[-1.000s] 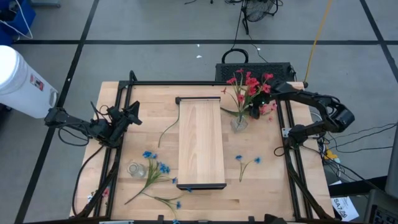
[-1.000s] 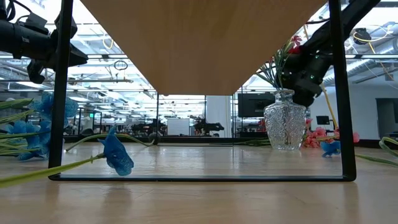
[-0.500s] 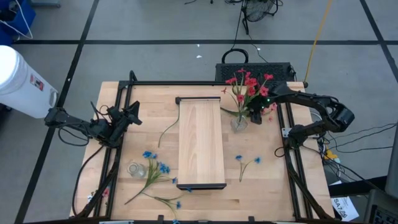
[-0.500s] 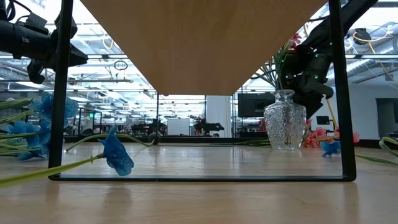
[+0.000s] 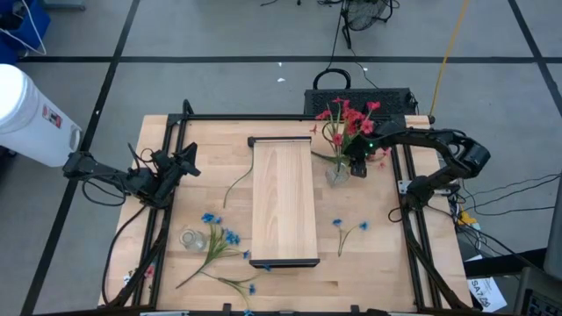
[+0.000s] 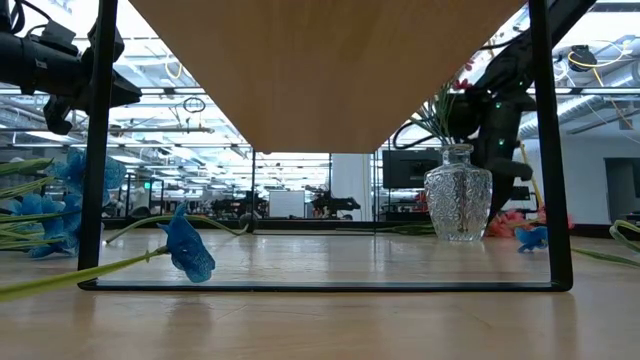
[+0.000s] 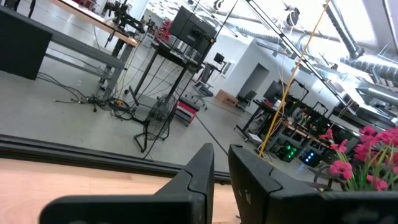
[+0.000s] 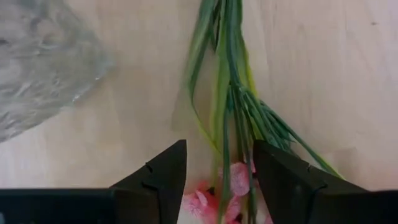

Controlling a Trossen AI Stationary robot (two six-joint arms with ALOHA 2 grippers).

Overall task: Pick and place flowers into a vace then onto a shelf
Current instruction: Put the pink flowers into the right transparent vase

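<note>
Right claw (image 5: 358,164) parted, pointed down; left claw (image 5: 188,161) slightly open, idle at table's left edge

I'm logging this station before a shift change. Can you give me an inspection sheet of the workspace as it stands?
Surface: wooden table, black frame.
Job's things: glass vase holding red flowers; shelf standing mid-table; blue flowers and a small blue sprig loose on the table; pink spray lying flat.
Clutter: small glass jar among the blue flowers.
Grippers: right gripper open, low over the pink spray beside the vase; left gripper slightly open, idle at the table's left edge.
Cables: cables on the floor, right.
Surroundings: white bin; black case.
</note>
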